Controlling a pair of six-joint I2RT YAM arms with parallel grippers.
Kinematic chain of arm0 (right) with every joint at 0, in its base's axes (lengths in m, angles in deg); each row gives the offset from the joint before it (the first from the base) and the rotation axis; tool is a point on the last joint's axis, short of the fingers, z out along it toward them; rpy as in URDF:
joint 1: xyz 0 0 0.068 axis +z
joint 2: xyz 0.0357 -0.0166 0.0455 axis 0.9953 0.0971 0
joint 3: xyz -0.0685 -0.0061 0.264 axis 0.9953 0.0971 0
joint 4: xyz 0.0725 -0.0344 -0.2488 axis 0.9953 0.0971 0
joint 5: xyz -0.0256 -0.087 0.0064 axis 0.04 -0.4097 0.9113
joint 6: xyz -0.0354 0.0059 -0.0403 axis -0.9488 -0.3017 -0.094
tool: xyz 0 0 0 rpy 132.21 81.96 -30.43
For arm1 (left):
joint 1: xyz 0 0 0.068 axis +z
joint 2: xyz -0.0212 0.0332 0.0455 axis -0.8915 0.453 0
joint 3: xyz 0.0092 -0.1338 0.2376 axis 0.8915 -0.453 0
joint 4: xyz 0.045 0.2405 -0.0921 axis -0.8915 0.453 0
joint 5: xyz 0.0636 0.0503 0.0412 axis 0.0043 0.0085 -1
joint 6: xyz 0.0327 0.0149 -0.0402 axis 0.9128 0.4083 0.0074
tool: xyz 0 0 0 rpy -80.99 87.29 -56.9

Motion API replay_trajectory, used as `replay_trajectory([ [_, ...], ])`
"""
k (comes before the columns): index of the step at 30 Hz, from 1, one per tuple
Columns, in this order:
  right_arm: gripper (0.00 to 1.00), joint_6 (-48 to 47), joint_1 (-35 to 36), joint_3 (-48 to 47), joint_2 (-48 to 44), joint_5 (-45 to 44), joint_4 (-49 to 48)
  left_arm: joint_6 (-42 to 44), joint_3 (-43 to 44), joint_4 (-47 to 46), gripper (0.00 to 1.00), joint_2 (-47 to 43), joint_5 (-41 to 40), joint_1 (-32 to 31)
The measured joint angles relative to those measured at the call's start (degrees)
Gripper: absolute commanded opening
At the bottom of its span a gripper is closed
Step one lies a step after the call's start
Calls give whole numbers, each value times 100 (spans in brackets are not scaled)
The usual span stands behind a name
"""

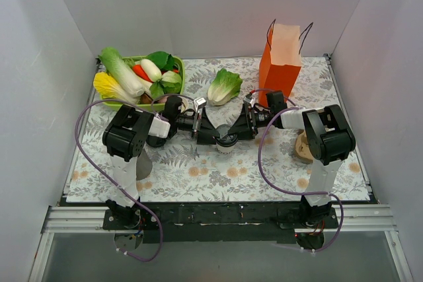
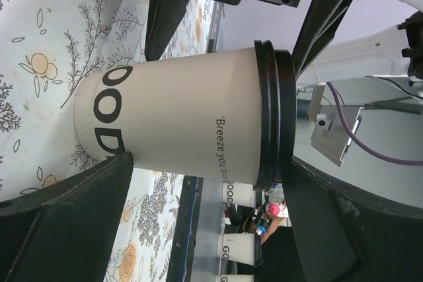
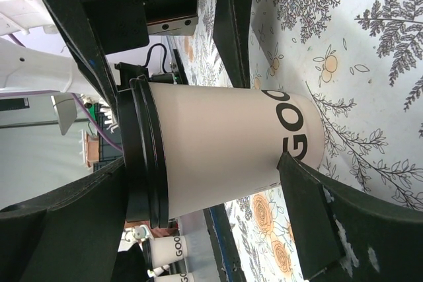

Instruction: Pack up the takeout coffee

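The takeout coffee (image 1: 226,139), a small white paper cup with a black lid, stands upright on the floral cloth mid-table. It fills the left wrist view (image 2: 192,120) and the right wrist view (image 3: 225,146). My left gripper (image 1: 210,131) reaches it from the left and my right gripper (image 1: 243,127) from the right. Each gripper's jaws are spread wide, one finger by the cup's base, the other by the lid; this shows for the left gripper (image 2: 208,163) and the right gripper (image 3: 203,162). The orange paper bag (image 1: 281,64) stands open at the back right.
A green basket (image 1: 158,105) of vegetables sits at the back left. A loose cabbage (image 1: 225,86) lies behind the cup. A tan wooden object (image 1: 303,147) lies by the right arm. Spare cups (image 2: 239,196) stand beyond the table's front edge.
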Motion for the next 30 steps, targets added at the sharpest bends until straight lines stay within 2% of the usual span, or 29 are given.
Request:
replay_trajectory([
  [7,93,0,2,-28,9,-4,57,-345,271,-498,89,498,514,26],
  [14,92,-39,2,-31,9,15,105,-330,293,-402,92,404,481,35],
  [22,97,-275,2,-208,-4,4,284,538,236,793,95,-297,-192,35],
  [30,98,-953,-20,-450,-271,-466,662,1451,608,2052,96,-634,-686,52],
])
